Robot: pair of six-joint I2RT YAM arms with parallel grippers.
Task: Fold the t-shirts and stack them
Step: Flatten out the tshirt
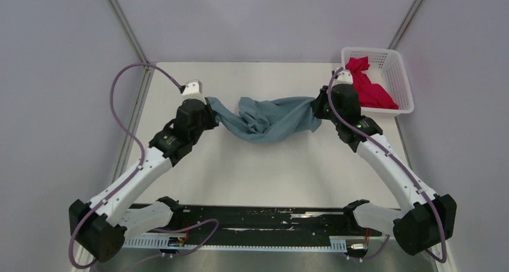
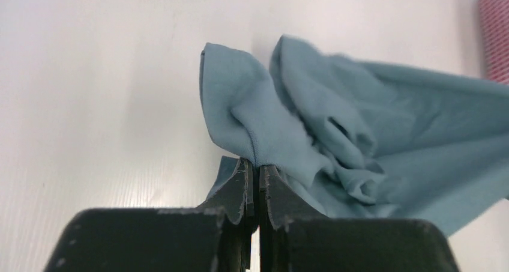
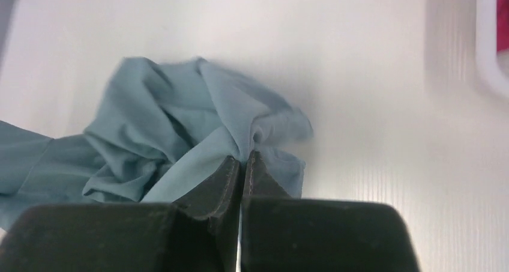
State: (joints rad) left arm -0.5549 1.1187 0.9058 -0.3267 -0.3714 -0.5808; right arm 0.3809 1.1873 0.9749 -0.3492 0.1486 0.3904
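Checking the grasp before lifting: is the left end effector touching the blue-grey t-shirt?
Touching. The left wrist view shows the left end effector shut, with a fold of the blue-grey t-shirt pinched in it.

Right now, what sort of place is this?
Probably a robot lab test cell: a white table enclosed by plain grey panels, with a white lattice basket and blue-grey t-shirt as props.

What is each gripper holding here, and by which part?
Both grip the blue-grey t-shirt: left gripper pinches its left end, right gripper its right end.
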